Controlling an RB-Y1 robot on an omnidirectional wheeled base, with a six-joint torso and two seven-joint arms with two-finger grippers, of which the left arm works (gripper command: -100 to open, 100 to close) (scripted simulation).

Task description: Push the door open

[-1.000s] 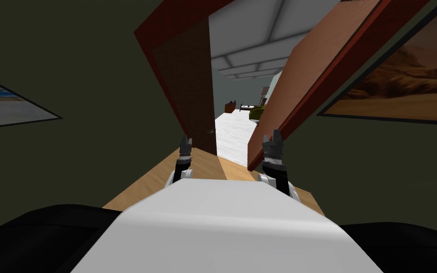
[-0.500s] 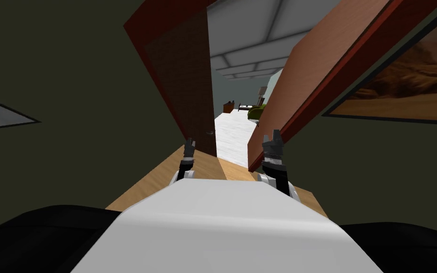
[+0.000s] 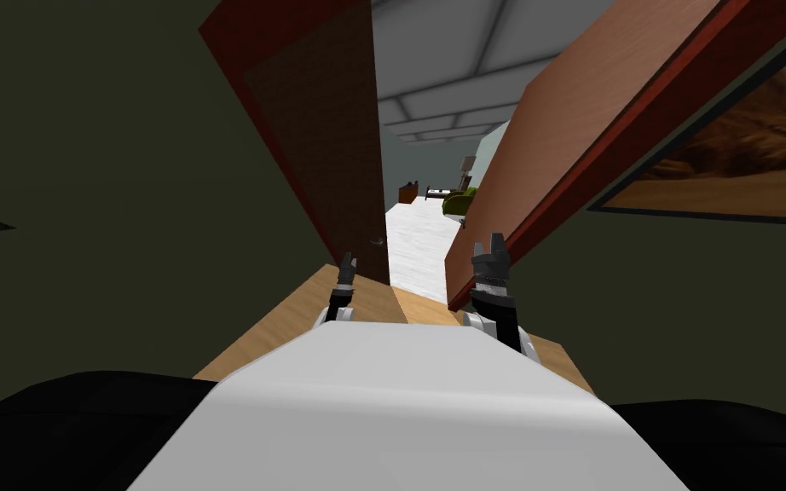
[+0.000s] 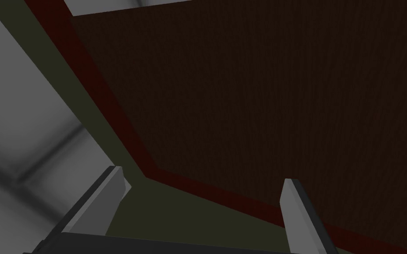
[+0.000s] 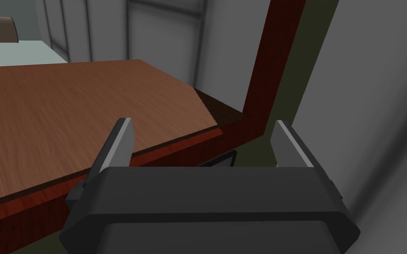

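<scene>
Over the light wooden floor (image 3: 289, 320), both pincers stood spread and empty. The left gripper (image 3: 347, 259) was close before the dark brown door (image 3: 332, 162), near its small handle (image 3: 377, 241). The right gripper (image 3: 491, 242) was beside a lighter reddish-brown panel (image 3: 553, 145). Through the gap between lay a white floor (image 3: 413, 247) and, farther off, a green armchair (image 3: 459, 203).

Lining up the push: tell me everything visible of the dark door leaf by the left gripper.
The dark door leaf is a flat dark brown panel, faintly wood-grained, edged by a dark red frame. It stands ajar beside a gap onto a white floor. A small handle sits near its free edge. The left gripper, fingers open, points at it; contact cannot be told.
</scene>
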